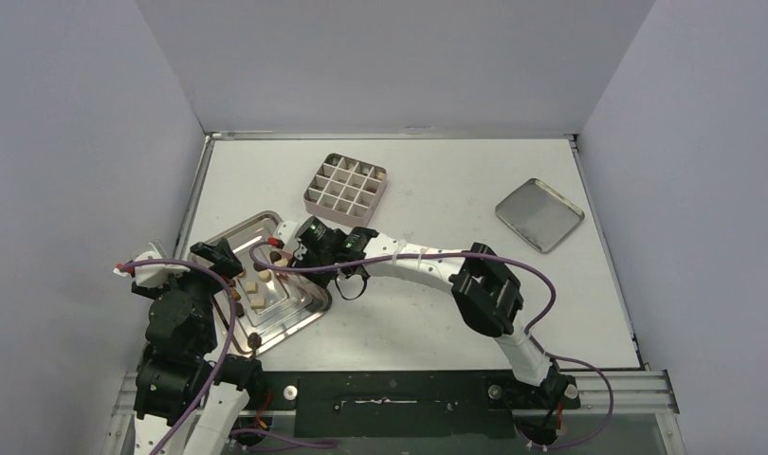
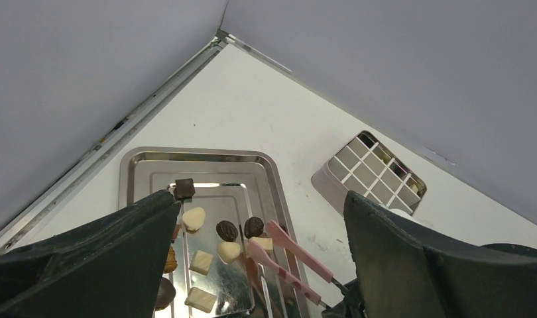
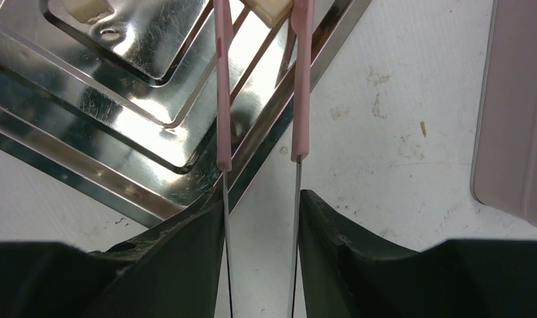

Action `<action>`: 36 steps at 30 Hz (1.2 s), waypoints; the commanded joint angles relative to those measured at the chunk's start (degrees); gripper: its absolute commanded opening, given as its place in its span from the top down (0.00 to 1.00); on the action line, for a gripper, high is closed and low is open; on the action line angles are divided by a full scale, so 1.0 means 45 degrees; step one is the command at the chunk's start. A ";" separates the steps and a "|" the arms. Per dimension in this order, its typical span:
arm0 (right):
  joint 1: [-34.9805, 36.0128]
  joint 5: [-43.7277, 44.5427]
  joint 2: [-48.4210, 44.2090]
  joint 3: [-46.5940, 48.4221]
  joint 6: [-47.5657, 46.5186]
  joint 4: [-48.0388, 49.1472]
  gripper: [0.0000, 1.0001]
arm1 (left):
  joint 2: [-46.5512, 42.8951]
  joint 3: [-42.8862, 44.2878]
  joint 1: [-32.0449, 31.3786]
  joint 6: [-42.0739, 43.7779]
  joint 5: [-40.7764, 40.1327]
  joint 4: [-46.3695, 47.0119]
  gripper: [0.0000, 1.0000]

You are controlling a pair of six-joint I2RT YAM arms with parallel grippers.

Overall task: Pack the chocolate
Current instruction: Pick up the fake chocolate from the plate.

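Several small chocolates (image 2: 227, 230), dark brown, tan and cream, lie in the silver stepped tray (image 2: 133, 165). In the top view the pieces (image 1: 257, 290) sit in the tray (image 1: 247, 226) at the left. My right gripper (image 3: 262, 199) is shut on pink tongs (image 3: 222, 99), which reach over the tray's right rim. A cream square piece (image 3: 272, 10) sits between the tong tips; it also shows in the left wrist view (image 2: 264, 244). My left gripper (image 2: 260, 196) is open and empty at the tray's left side. In the top view the right gripper (image 1: 338, 248) is beside the tray.
The square pink gridded tin (image 1: 345, 186) stands behind the tray, with a few pieces in its far cells (image 2: 370, 173); its edge shows in the right wrist view (image 3: 518, 112). A silver square lid (image 1: 539, 214) lies at the back right. Walls enclose the table on three sides.
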 commanded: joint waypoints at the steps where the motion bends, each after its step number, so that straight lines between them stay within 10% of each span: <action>1: 0.0075 0.0107 0.0125 0.0526 -0.0169 0.0091 0.61 | -0.0021 0.0052 0.0086 0.0119 0.0008 0.0612 0.05; 36: 0.0234 -0.0369 -0.1705 -0.1163 0.0200 0.0450 0.80 | -0.0033 0.0051 0.0094 0.0122 0.0047 0.0594 0.05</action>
